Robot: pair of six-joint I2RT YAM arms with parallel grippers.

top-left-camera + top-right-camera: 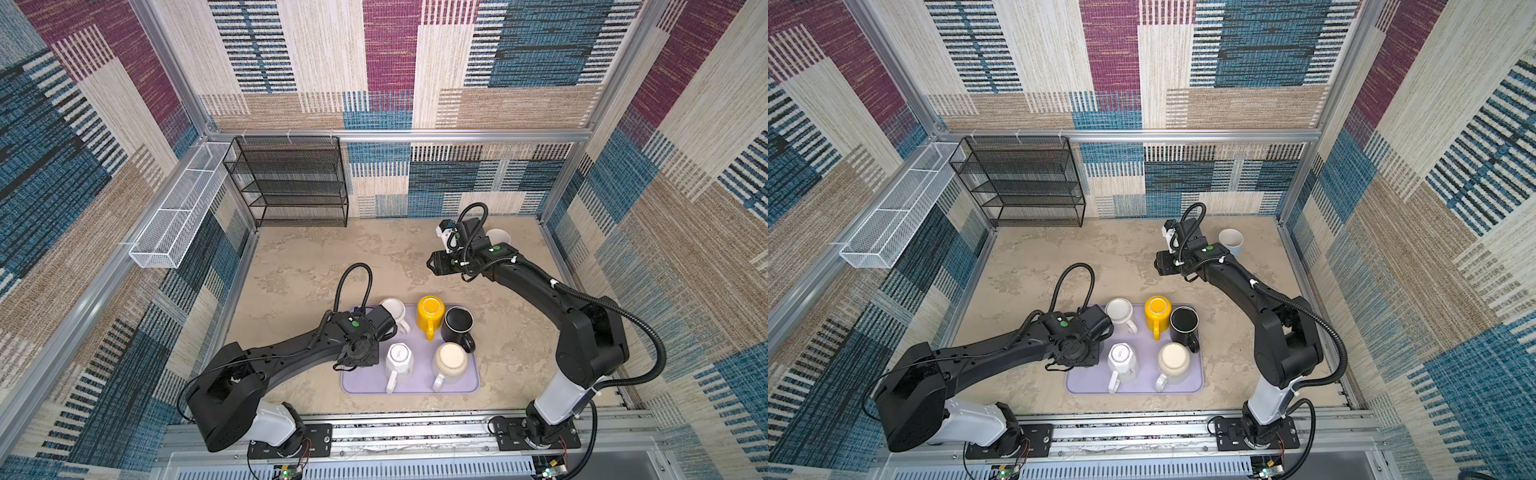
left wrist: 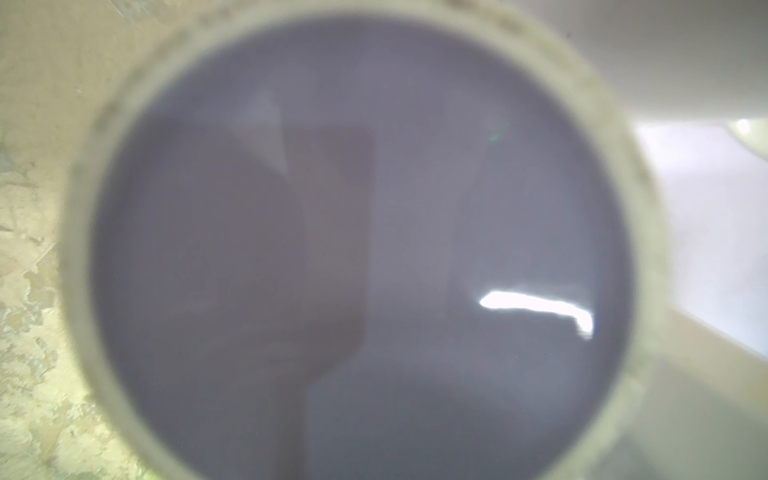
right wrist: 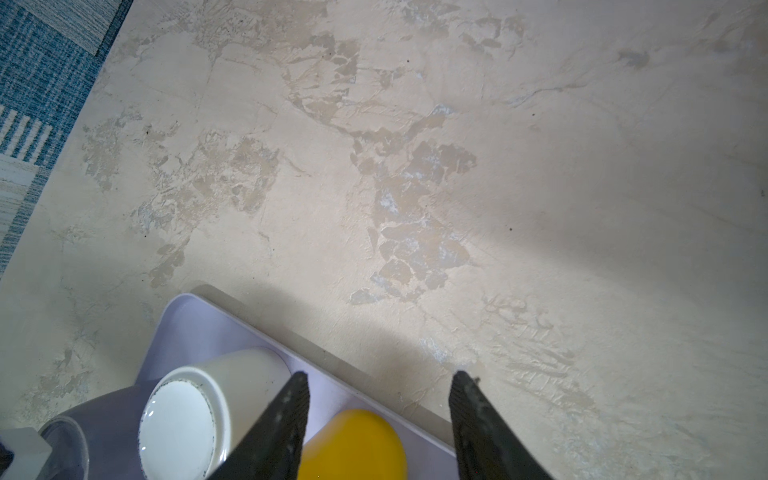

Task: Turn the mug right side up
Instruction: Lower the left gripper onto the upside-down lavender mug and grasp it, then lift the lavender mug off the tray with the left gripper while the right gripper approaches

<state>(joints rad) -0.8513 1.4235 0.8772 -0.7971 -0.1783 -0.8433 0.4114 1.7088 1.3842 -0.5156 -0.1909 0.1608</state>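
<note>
- The left wrist view is filled by the mug point(image 2: 357, 249). It shows as a blurred cream ring, faintly speckled, around a smooth grey-lavender disc with 1 bright streak of glare.
- The disc looks flat and glossy, almost mirror-like, while the ring looks matte. Whether this end is the base or the mouth is too blurred to call.
- That round end faces straight into the wrist camera, so the mug's long axis runs along that camera's line of sight. In both top views the left wrist tips down over the tray, so the axis stands roughly upright.
- The mug sits at the far-left part of the smooth lavender tray point(image 1: 413, 384), just beside the white mug point(image 1: 395, 311). The mottled beige table point(image 1: 311, 257) shows on its other side. The arm hides it in both top views.
- The left gripper point(image 1: 382, 322) sits right over the mug. Its jaws show in no view, so I cannot tell whether they grip.
- The right gripper point(image 3: 380, 376) hangs above the table beyond the tray's far edge, well apart from the mug. Its 2 black pointed fingers are spread with nothing between them.
- Also on the tray are a yellow mug point(image 1: 431, 309), a black mug point(image 1: 457, 324), a faceted white mug point(image 1: 399, 360) and a cream mug point(image 1: 451, 359).
</note>
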